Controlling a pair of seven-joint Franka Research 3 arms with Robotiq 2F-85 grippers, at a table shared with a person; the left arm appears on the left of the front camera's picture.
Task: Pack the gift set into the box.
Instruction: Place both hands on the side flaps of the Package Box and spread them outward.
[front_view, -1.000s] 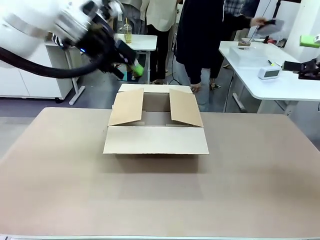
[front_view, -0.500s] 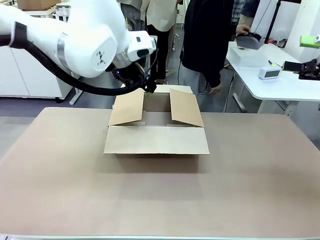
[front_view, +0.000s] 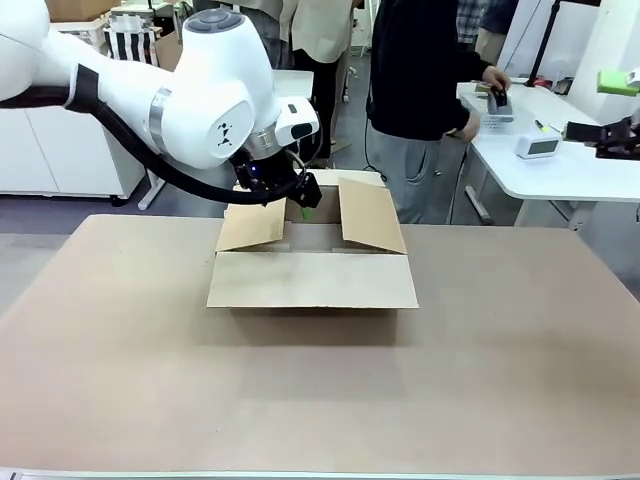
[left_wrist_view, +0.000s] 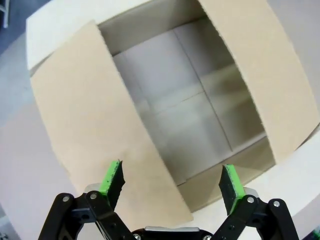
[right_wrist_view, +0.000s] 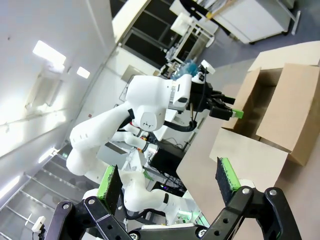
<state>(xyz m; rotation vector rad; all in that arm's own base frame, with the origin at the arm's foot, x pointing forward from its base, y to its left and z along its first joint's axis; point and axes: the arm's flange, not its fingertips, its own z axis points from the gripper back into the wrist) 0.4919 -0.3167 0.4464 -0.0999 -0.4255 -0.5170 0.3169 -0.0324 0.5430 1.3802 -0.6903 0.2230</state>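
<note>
Box (front_view: 312, 281) at the centre of the table (front_view: 120, 350), near flap laid flat, side flaps half raised, inside bare cardboard. It is judged light and stiff, though the flaps would bend, so it is best held by a wall. Left gripper (left_wrist_view: 172, 176), jaws wide apart and empty, hovers over the opening's 11 o'clock corner. Right gripper (right_wrist_view: 168, 181), likewise spread and empty, has the box at 2 o'clock.
</note>
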